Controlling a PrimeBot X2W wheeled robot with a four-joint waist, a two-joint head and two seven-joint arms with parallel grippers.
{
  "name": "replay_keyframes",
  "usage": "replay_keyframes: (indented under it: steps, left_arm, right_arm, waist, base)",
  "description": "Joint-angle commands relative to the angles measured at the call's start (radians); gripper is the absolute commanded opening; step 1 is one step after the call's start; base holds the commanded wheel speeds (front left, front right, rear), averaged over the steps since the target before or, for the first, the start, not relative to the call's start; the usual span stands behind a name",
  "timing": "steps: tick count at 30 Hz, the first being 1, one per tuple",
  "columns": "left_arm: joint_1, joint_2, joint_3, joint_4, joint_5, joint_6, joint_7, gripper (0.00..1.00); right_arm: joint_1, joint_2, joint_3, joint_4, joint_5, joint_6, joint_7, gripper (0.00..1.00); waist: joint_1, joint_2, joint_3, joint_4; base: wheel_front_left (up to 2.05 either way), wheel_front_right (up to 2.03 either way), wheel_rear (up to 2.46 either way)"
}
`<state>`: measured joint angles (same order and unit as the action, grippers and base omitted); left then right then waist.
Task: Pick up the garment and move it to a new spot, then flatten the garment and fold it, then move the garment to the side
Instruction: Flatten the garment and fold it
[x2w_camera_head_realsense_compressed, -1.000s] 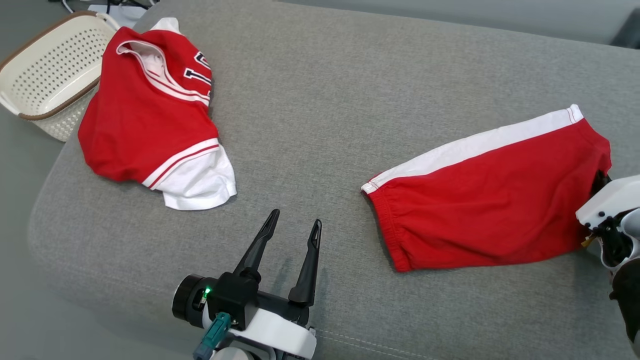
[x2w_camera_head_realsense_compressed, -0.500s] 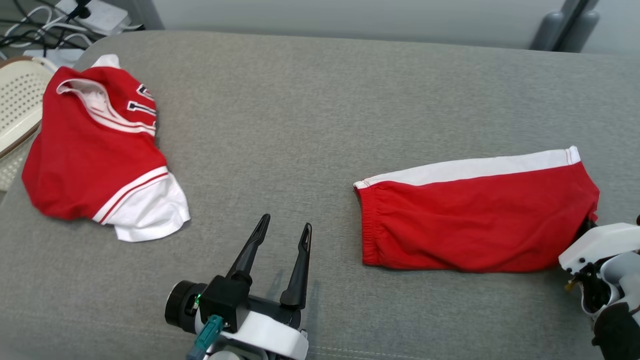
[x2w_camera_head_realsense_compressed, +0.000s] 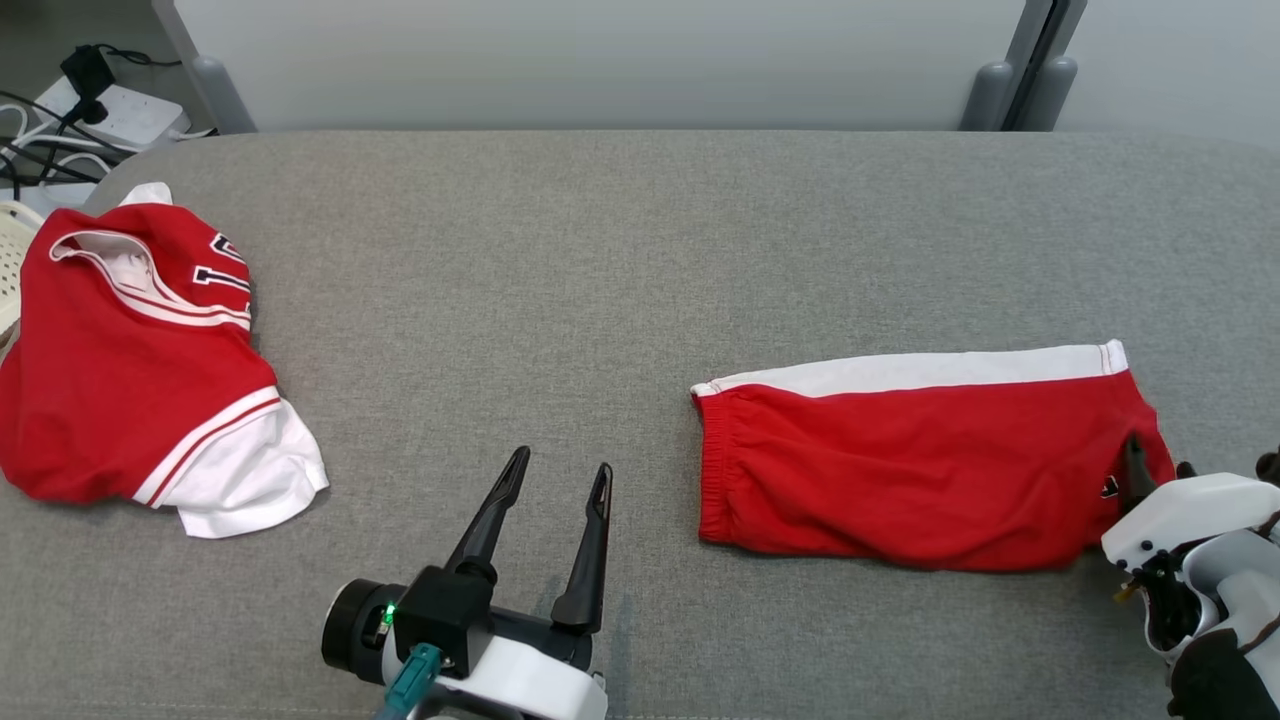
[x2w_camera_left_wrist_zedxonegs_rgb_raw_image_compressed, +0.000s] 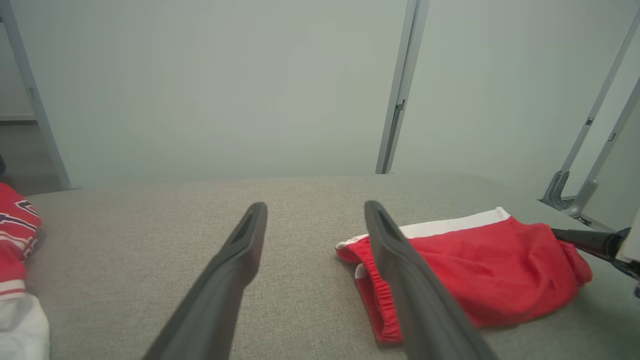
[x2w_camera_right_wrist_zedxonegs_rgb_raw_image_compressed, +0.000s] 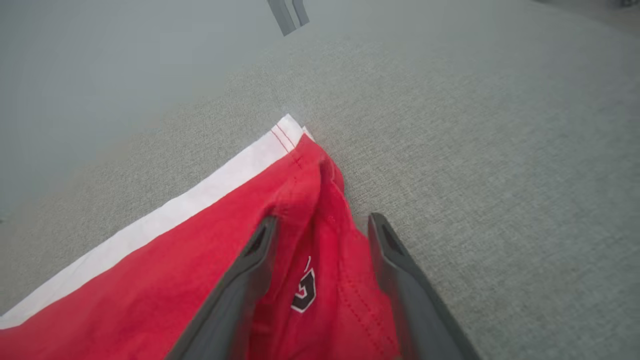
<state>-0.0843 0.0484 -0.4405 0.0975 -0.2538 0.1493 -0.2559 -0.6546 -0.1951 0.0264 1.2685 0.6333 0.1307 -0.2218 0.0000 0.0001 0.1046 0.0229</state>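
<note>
head view: red shorts with a white side stripe (x2w_camera_head_realsense_compressed: 920, 470) lie flat on the right of the grey fabric surface (x2w_camera_head_realsense_compressed: 600, 250), a crumpled red-and-white jersey (x2w_camera_head_realsense_compressed: 120, 380) far left.
left wrist view: left gripper (x2w_camera_left_wrist_zedxonegs_rgb_raw_image_compressed: 315, 206) fingers spread above bare surface.
right wrist view: right gripper (x2w_camera_right_wrist_zedxonegs_rgb_raw_image_compressed: 320, 222) fingers spread astride the shorts' end.

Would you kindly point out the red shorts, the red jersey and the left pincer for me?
red shorts (x2w_camera_head_realsense_compressed: 900, 470): head view, middle of the red panel.
red jersey (x2w_camera_head_realsense_compressed: 110, 400): head view, red body below the collar.
left pincer (x2w_camera_head_realsense_compressed: 561, 462): head view, midway between its fingertips.
</note>
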Motion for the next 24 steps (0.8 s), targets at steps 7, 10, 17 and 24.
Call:
replay_keyframes:
  steps: [7,10,17,24]
  left_arm:
    - [0.012,0.002,0.053,-0.018,-0.011,0.008,-0.006,1.00]
    - [0.023,0.002,0.062,-0.016,-0.020,0.012,-0.006,1.00]
    - [0.049,0.002,0.089,-0.018,-0.061,0.031,-0.006,1.00]
    - [0.067,0.002,0.106,-0.020,-0.076,0.034,-0.006,1.00]
  right_arm:
    - [0.059,-0.006,0.047,-0.144,-0.051,0.000,-0.039,1.00]
    - [0.112,-0.001,0.066,-0.273,-0.088,0.000,-0.039,1.00]
    - [0.324,0.006,0.141,-0.632,-0.142,0.000,-0.040,1.00]
    - [0.492,-0.010,0.125,-0.839,-0.211,0.000,-0.040,1.00]
  waist:
    - [0.0000,-0.0001,-0.033,-0.021]
    - [0.0000,-0.0001,-0.049,-0.028]
    - [0.0000,-0.0001,-0.097,-0.036]
    - [0.0000,-0.0001,-0.110,-0.046]
  base:
    - [0.00,0.00,0.00]
    - [0.00,0.00,0.00]
    - [0.00,0.00,0.00]
    - [0.00,0.00,0.00]
